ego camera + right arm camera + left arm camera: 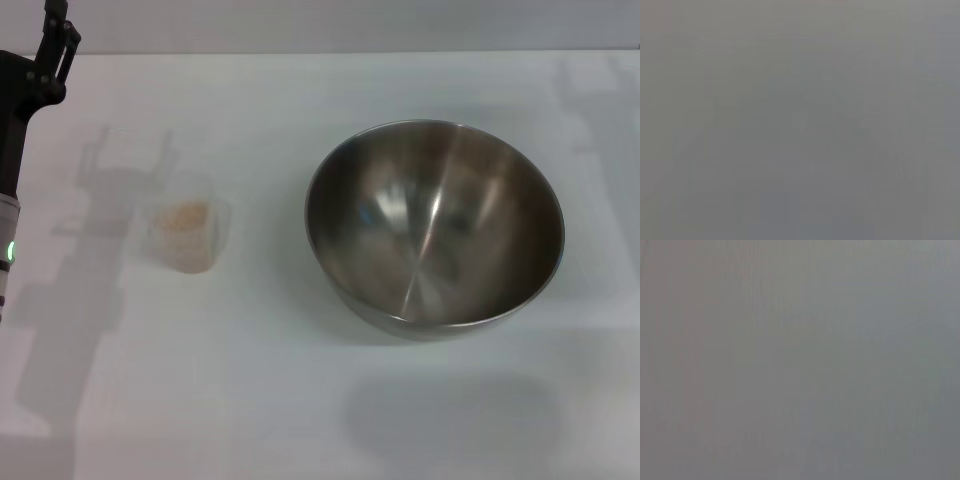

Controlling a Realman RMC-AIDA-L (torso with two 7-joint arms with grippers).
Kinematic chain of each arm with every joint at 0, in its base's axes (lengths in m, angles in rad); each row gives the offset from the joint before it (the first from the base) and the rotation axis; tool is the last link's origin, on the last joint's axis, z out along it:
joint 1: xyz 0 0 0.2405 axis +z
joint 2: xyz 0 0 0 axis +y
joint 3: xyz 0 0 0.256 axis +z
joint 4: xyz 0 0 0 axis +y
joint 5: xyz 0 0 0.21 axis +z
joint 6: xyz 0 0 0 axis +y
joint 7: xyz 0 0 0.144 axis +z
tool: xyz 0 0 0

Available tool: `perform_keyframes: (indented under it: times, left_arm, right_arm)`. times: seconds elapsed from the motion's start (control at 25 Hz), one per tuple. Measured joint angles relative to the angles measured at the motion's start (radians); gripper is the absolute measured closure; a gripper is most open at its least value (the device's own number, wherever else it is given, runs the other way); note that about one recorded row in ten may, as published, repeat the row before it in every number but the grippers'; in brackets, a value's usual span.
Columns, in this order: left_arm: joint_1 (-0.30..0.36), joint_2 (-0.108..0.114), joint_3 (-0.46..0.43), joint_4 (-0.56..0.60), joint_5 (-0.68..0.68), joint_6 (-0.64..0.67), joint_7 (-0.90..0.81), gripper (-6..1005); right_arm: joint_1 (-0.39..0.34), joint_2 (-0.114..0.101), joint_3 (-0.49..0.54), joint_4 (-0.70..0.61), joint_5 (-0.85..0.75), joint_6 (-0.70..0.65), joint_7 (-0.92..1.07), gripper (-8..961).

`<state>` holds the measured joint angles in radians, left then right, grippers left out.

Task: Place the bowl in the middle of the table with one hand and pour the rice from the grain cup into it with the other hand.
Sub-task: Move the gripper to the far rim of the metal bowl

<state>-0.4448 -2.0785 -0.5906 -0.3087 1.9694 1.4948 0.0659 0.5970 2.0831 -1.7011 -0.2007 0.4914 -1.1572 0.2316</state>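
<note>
Bowl [434,228] sits upright on the table [250,400], one only, right of centre in the head view, shiny steel inside showing nothing but reflections, no grains in it. Grain cup [187,235], one only, stands upright well apart from the bowl on the robot's left side, clear plastic, holding a small heap of rice [184,216] low inside. Nothing touches either container. Left arm [22,110] shows at the left edge of the head view, dark link raised above the table, farther back than the cup, apart from it. Left gripper [58,35] pokes up at the top corner, cannot tell its state, mostly cut off by the edge. Right gripper not visible in any view. Both wrist views give flat grey, nothing readable.
</note>
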Motion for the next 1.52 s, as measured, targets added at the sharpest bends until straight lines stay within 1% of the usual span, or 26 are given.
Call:
perform_keyframes:
  times: [0.24, 0.52, 0.6, 0.68, 0.8, 0.84, 0.92, 1.0, 1.08, 1.12, 1.2, 1.32, 1.36, 1.52]
  left_arm:
    - [0.000, 0.000, 0.000, -0.001, -0.001, -0.001, 0.000, 170]
    - [0.000, 0.000, 0.000, 0.000, -0.002, -0.002, 0.000, 174]
    - [0.000, 0.000, 0.000, -0.001, -0.001, -0.002, 0.001, 175]
    - [0.000, 0.000, 0.000, -0.002, -0.001, -0.002, 0.001, 176]
    - [0.002, 0.000, 0.000, -0.002, -0.001, -0.001, 0.001, 178]
    - [0.003, 0.000, 0.000, -0.002, -0.001, 0.000, 0.001, 178]
    - [0.004, 0.000, 0.000, -0.003, -0.001, 0.003, 0.002, 179]
    - [0.004, 0.000, 0.000, -0.003, 0.000, 0.003, 0.002, 181]
    - [0.007, 0.000, 0.000, -0.003, 0.001, 0.004, 0.002, 182]
    - [0.008, 0.000, 0.000, -0.003, 0.000, 0.006, 0.002, 182]
    - [0.009, 0.000, 0.000, -0.002, 0.001, 0.007, 0.001, 183]
    - [0.009, 0.000, 0.000, 0.000, 0.001, 0.008, 0.000, 185]
    - [0.009, 0.001, 0.000, 0.001, 0.001, 0.008, -0.001, 185]
    - [0.009, 0.002, 0.000, 0.005, 0.000, 0.008, -0.001, 188]
  right_arm:
    - [-0.015, 0.005, 0.000, -0.029, -0.043, -0.021, -0.208, 198]
    - [-0.015, 0.003, 0.003, -0.031, -0.044, -0.033, -0.327, 198]
    - [-0.013, 0.003, 0.002, -0.038, -0.044, -0.017, -0.351, 198]
    - [-0.015, 0.003, 0.006, -0.083, -0.041, 0.040, -0.354, 198]
    - [-0.050, -0.002, 0.034, -0.257, -0.040, 0.250, -0.355, 198]
    - [-0.066, -0.004, 0.055, -0.349, -0.049, 0.376, -0.357, 198]
    - [-0.079, -0.006, 0.088, -0.475, -0.070, 0.596, -0.359, 198]
    - [-0.080, -0.007, 0.109, -0.573, -0.086, 0.788, -0.359, 198]
    - [-0.079, -0.008, 0.120, -0.693, -0.089, 1.011, -0.360, 198]
    - [-0.079, -0.008, 0.126, -0.738, -0.090, 1.092, -0.360, 199]
    - [-0.077, -0.008, 0.147, -0.859, -0.089, 1.318, -0.360, 199]
    - [-0.069, -0.008, 0.184, -0.982, -0.085, 1.576, -0.361, 199]
    - [-0.065, -0.008, 0.206, -1.039, -0.085, 1.691, -0.361, 199]
    - [-0.048, -0.009, 0.309, -1.206, -0.074, 2.051, -0.398, 199]
